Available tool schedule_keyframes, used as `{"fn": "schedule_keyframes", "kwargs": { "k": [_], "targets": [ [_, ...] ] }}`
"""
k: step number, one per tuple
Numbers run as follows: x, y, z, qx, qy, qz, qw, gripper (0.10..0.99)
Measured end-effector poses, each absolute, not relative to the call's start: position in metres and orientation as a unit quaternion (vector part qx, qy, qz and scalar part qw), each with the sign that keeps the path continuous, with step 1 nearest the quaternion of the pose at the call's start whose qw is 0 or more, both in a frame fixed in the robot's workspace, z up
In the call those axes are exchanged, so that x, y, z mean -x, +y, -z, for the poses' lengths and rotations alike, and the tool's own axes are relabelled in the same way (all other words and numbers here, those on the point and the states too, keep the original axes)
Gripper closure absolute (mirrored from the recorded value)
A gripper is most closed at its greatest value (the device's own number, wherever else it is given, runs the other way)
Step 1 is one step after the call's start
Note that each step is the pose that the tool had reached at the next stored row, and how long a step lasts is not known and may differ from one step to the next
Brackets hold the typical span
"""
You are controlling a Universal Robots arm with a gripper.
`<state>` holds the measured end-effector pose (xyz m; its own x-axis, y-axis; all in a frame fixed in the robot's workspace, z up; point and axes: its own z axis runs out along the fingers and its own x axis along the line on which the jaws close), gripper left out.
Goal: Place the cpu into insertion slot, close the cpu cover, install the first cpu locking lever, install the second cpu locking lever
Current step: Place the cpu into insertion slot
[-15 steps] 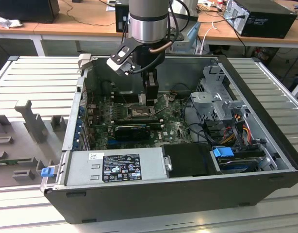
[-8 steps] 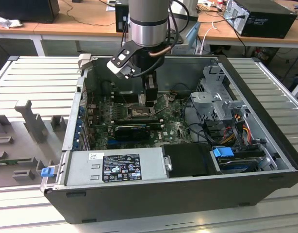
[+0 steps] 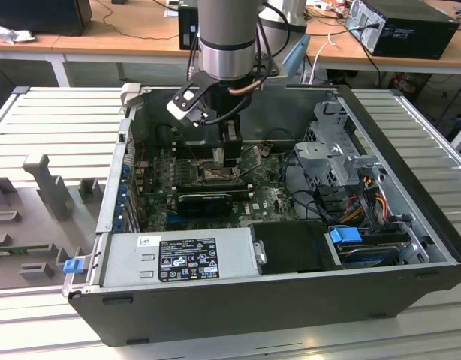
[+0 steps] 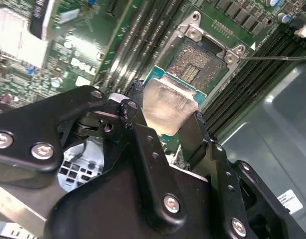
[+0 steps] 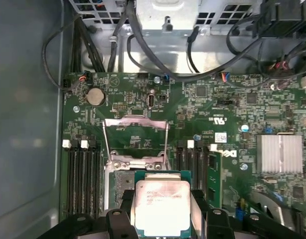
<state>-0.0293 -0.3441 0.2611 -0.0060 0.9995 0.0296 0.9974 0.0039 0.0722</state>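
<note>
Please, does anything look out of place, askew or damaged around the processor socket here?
Nothing stands out. The cpu sits squarely between the fingers, near the insertion slot and not seated in it. The cpu cover is swung open, clear of the slot. No damage or loose parts show on the board.

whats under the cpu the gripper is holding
The small square silver-topped cpu, held in the black gripper, hangs over the square black-framed insertion slot. Its dark gold-speckled centre shows past the chip's edge; the part beneath the chip is covered.
</note>
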Motion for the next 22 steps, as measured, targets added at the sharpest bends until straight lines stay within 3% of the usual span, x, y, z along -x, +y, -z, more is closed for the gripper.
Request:
{"fn": "schedule_keyframes", "kwargs": {
  "k": [22],
  "targets": [
    [0.046,-0.32,-0.209,-0.706,0.707,-0.036,0.015,0.557]
  ]
}}
